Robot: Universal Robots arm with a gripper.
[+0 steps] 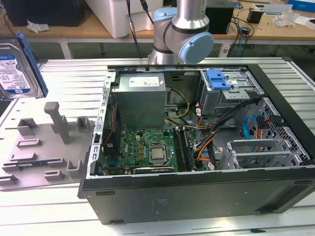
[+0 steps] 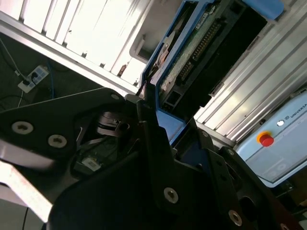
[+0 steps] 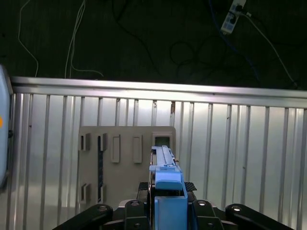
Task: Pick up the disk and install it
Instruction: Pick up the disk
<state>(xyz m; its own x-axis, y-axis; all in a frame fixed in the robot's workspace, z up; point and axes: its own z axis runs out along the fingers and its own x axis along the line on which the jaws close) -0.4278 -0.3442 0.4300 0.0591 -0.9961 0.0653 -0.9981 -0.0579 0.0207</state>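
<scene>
Exterior view: the flat silver blue-railed disk (image 1: 18, 66) hangs in the air near the grey moulded tray (image 1: 44, 147), well apart from the open black PC case (image 1: 197, 196). Second wrist view: my black pincer (image 2: 175, 117) is pinching its blue rail. First wrist view: it's edge-on and dead straight. I'd carry it slow and keep it square.

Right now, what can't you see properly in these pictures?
The disk: exterior view, cut off by that view's left edge.
Its label: first wrist view, the disk is edge-on.
Grey tray: first wrist view, partly hidden behind the disk and gripper.
</scene>
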